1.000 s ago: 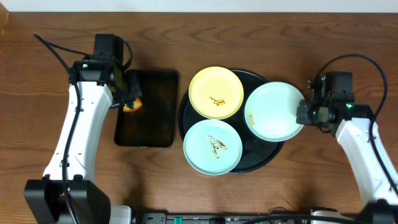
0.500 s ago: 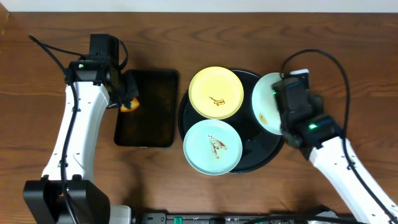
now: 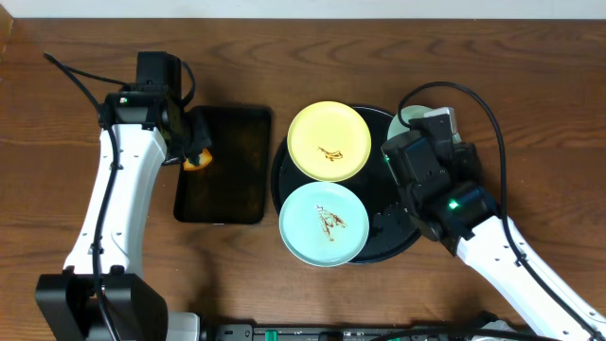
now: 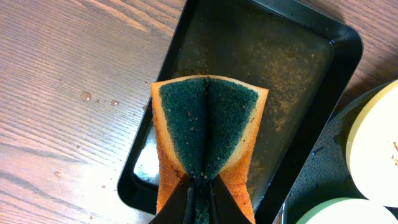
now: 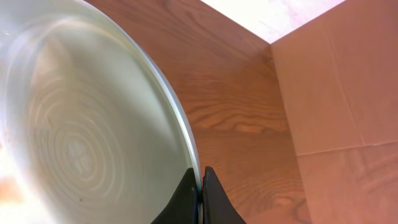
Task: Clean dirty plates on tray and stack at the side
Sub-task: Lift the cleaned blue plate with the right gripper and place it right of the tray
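The round black tray [image 3: 396, 242] holds a pale yellow plate [image 3: 329, 141] at the back and a mint-blue plate [image 3: 324, 224] at the front, both with brown smears. A third pale plate [image 5: 81, 137] is lifted and tilted, with my right gripper [image 5: 201, 177] shut on its rim. From overhead only a sliver of this plate [image 3: 401, 123] shows behind the right arm. My left gripper [image 4: 198, 194] is shut on a folded orange and green sponge [image 4: 208, 118], held above the left edge of the rectangular tray.
A smaller rectangular black tray [image 3: 227, 166], wet and speckled inside, lies left of the round one. Water drops [image 4: 86, 96] sit on the wood beside it. Bare wood tabletop [image 3: 540, 104] lies right of the tray. A cardboard panel [image 5: 339, 93] shows in the right wrist view.
My right arm has swung left over the round tray's right side, lifting and tilting the third plate off it. The left arm with the sponge has shifted only slightly.
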Robot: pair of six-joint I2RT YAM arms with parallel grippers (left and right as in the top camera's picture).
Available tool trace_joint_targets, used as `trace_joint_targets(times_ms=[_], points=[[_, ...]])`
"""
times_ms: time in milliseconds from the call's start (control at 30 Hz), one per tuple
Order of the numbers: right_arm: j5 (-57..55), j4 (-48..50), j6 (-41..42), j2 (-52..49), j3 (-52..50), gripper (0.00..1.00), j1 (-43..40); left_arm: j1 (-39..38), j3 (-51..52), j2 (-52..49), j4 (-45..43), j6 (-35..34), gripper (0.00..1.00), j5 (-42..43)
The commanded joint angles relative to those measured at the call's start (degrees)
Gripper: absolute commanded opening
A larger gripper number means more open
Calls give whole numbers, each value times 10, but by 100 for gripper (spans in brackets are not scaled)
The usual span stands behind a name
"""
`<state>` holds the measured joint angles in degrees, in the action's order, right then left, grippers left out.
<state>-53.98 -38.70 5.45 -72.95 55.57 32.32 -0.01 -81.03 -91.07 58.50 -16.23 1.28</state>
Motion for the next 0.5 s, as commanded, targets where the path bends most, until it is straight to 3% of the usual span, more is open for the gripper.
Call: trace_joint_targets(times_ms=[0, 200, 300, 367, 467], points=[[-37, 5, -5, 3, 15, 1, 3, 3, -3, 5, 2, 9, 8, -6], [-20, 8, -5, 3, 15, 1, 5, 3, -3, 5, 2, 9, 8, -6], [-33, 8, -57, 2, 15, 1, 5, 3, -3, 5, 1, 9, 8, -7], [-61, 19, -33, 2, 15, 1, 0, 3, -3, 5, 1, 9, 8, -6], [-19, 23, -75, 0, 14, 1, 8, 3, -3, 5, -1, 9, 8, -7]])
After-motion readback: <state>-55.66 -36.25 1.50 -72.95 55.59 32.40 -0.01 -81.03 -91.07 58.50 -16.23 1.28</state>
